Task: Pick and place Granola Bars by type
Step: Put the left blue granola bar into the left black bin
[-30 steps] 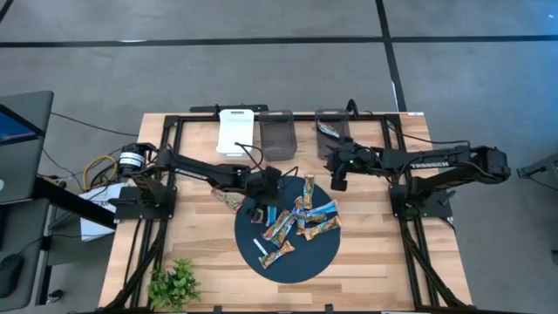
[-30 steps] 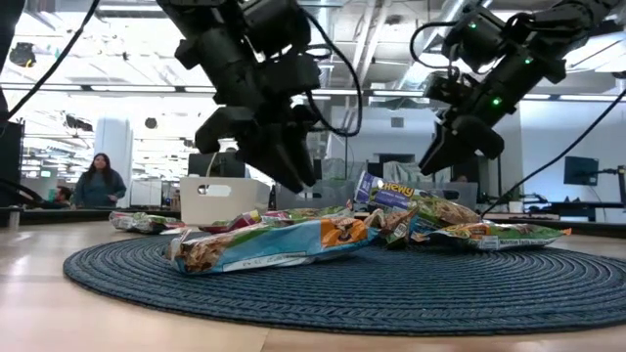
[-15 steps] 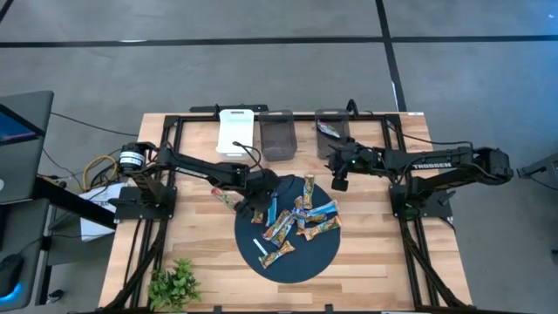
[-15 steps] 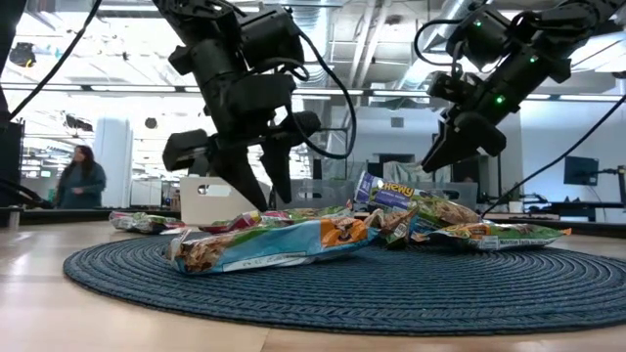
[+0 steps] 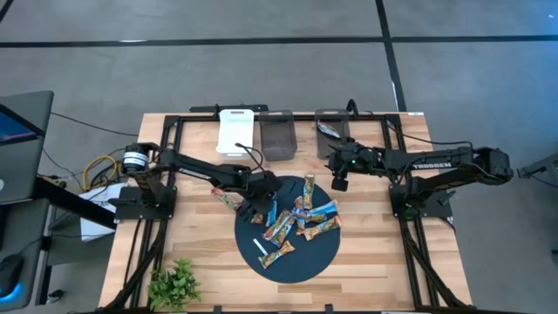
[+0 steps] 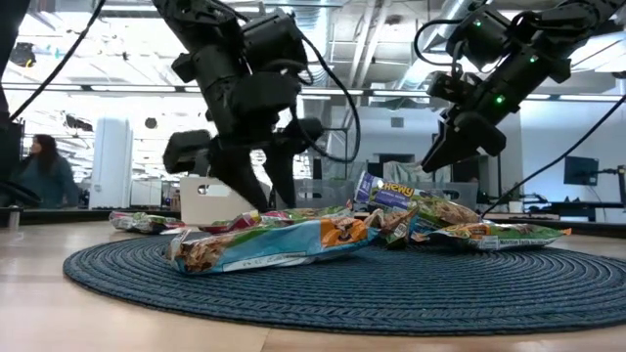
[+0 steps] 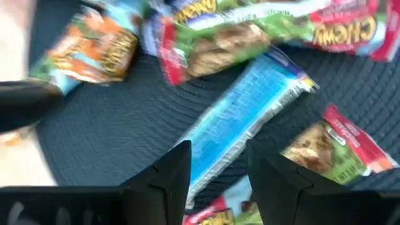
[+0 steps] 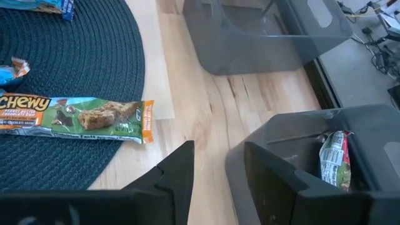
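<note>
High view: the Granola Bars (image 5: 301,220) lie heaped on the round dark mat (image 5: 305,257) on the wooden worktop (image 5: 196,253). The left hand (image 5: 259,206) hangs over the mat's edge nearest the white bin (image 5: 234,131), fingers parted and empty just above a blue bar (image 7: 244,122). The right hand (image 5: 339,180) hovers beside the mat's edge nearest the smoky bin (image 8: 350,156), released and empty; that bin holds one bar (image 8: 334,157).

Two grey bins (image 5: 277,136), one white bin (image 5: 234,131)
</note>
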Robot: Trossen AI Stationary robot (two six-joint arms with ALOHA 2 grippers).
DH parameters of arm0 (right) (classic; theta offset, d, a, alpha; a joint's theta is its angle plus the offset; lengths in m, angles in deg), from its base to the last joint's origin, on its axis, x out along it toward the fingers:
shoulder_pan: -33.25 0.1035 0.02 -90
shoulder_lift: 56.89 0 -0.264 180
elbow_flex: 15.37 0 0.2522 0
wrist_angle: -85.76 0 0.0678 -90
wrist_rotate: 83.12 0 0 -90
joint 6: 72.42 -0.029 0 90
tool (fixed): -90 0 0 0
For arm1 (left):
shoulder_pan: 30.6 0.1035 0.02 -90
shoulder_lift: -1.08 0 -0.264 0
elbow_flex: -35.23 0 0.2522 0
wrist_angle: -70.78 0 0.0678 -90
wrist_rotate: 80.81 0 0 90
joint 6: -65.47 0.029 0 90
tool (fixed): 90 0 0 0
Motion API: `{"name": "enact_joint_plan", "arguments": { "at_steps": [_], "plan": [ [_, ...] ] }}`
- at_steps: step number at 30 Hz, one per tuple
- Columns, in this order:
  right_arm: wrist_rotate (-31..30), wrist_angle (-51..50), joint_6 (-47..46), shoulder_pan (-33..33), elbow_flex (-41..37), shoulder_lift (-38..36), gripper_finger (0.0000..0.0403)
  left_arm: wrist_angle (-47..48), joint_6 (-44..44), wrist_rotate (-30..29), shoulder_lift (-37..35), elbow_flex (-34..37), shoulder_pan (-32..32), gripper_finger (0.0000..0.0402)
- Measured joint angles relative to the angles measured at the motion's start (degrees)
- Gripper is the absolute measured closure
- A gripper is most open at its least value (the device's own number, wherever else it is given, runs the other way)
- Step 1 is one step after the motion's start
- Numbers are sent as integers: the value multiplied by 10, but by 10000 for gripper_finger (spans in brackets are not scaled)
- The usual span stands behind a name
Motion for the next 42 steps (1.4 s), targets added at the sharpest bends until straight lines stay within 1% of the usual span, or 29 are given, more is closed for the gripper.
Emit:
{"name": "enact_joint_plan", "arguments": {
  "at_steps": [3,6,8,13,16,19,21,24,29,30,36,42],
  "plan": [
    [0,1,0,0,0,0,274,-25,45,-17,33,-2,-5,255],
    [0,-1,0,0,0,0,275,-52,83,-79,54,-4,-16,255],
    [0,-1,0,0,0,0,275,-64,93,-111,56,-4,-23,256],
    [0,-3,0,0,0,0,276,-73,93,-149,51,-8,-36,256],
    [0,-2,0,0,0,0,276,-62,95,-150,52,-16,-40,256],
    [0,-2,-4,0,-1,0,276,-56,96,-134,52,-17,-40,257],
    [0,-2,-4,0,-1,0,276,-57,90,-123,52,-17,-39,264],
    [0,-1,-4,0,-1,0,276,-53,89,-119,51,-17,-39,296],
    [0,-1,-4,0,-1,0,276,-51,86,-119,50,-17,-39,378],
    [0,-1,-4,0,-1,0,276,-52,86,-119,50,-17,-39,387],
    [0,-1,-4,0,-1,0,276,-58,60,-125,50,-17,-39,395],
    [0,-1,-4,0,-1,0,276,-42,28,-159,52,-30,-41,400]
  ]
}}
